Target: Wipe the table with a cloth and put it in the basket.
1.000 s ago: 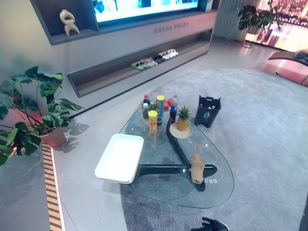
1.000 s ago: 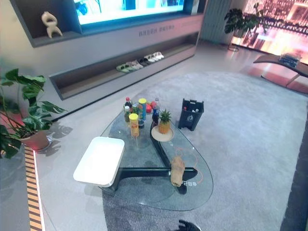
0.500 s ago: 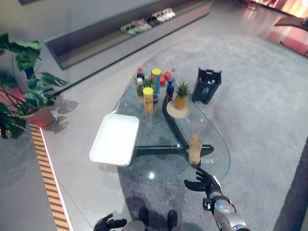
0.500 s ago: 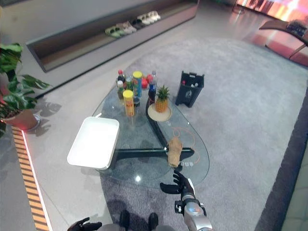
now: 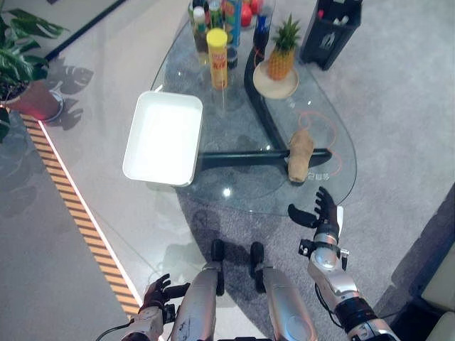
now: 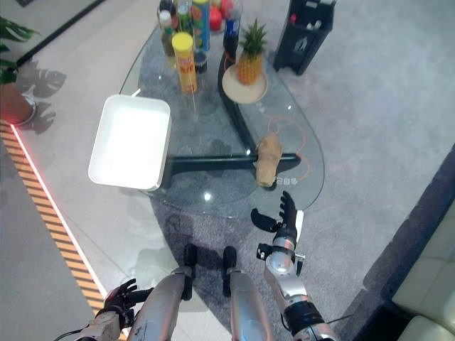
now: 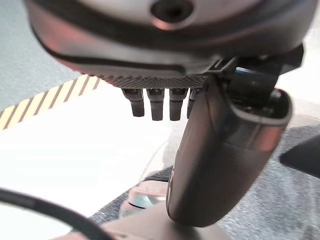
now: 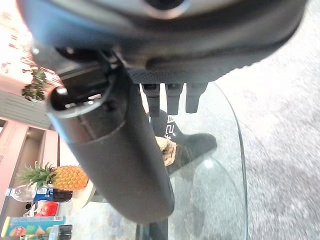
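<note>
Grey carpet is lying under a glass table [image 5: 213, 195] with a dark base. On the glass, a tan cloth [image 5: 299, 155] is lying bunched in a long heap near the rounded end, just beyond the fingertips of the right hand [image 5: 323, 217] and not touching them. That hand is hovering past the table's edge, over the carpet, with its fingers [image 5: 325, 201] straight and spread apart, thumb out to the side, holding nothing. Well beyond the cloth, a pineapple [image 5: 283, 53] is standing on a plate [image 5: 273, 85], with a yellow can [image 5: 217, 47] and a cluster of bottles [image 5: 206, 15] farther off. A white tray [image 5: 163, 137] is resting on the table's side away from the right hand. A dark basket [image 5: 330, 32] is standing on the carpet beyond the far end of the table, well apart from the cloth. Down by the floor, the left hand [image 5: 158, 293] is hanging low with its fingers spread open and empty, near a striped floor strip [image 5: 78, 213]. A potted plant [image 5: 21, 71] is sitting beyond that strip.
</note>
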### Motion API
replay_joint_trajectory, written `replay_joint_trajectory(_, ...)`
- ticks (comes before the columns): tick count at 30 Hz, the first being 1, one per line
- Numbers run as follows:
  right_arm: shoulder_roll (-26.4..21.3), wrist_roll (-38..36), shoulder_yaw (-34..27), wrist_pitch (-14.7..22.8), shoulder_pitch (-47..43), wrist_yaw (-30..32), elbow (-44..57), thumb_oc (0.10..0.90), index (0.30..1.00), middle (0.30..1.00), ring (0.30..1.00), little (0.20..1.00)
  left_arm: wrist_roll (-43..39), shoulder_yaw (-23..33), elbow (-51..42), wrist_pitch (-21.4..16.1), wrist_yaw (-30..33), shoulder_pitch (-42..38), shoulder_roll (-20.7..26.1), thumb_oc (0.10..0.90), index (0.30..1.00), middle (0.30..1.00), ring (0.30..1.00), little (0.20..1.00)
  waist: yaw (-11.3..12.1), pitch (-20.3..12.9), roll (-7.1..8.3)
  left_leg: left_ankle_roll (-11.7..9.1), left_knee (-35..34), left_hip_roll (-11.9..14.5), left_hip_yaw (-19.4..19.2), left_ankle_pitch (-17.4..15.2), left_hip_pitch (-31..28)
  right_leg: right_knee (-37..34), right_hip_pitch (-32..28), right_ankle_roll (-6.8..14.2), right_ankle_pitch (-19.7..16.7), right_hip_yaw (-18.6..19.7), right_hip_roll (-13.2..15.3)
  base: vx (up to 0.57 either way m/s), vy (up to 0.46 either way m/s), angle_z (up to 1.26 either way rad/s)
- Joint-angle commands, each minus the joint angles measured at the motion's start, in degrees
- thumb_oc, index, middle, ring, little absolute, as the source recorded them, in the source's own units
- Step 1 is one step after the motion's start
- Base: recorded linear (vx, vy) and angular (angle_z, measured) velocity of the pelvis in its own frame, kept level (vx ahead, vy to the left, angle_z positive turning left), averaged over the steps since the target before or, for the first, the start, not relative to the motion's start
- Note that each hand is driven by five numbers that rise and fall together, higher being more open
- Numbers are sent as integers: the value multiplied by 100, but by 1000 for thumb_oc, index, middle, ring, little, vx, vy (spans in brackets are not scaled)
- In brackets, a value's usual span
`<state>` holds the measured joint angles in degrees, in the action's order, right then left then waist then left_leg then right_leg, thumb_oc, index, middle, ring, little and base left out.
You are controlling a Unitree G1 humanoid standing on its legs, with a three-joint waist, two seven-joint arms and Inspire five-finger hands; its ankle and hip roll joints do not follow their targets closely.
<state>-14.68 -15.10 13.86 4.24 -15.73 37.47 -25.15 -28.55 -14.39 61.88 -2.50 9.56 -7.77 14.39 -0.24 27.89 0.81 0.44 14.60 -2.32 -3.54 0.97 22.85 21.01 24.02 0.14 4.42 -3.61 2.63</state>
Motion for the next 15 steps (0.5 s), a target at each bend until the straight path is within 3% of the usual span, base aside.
replay_joint_trajectory(1,-368,384,-56,275,-210,473,1014,800,900,900,900,900,-211,-161,-118,-190,90,191,-376,800,900,900,900,900,-87,-200,24,141,705,-95,74,-281,290,-313,11,-86,-454,-83,6,-91,28,0)
replay_joint_trajectory(9,-491,822,32,-74,-1148,1045,1285,800,900,900,900,900,-319,-312,-385,-289,280,-186,-374,800,900,900,900,900,-12,190,-69,171,951,-149,47,-281,912,33,663,-66,-443,-82,-6,-58,14,2)
replay_joint_trajectory(15,-598,853,-2,60,-1499,1358,1496,800,900,900,900,900,-452,-433,-474,-350,305,-246,-422,800,900,900,900,900,-29,190,-142,172,1003,-155,28,-235,1354,60,1140,-80,-507,-57,-48,-12,18,1)
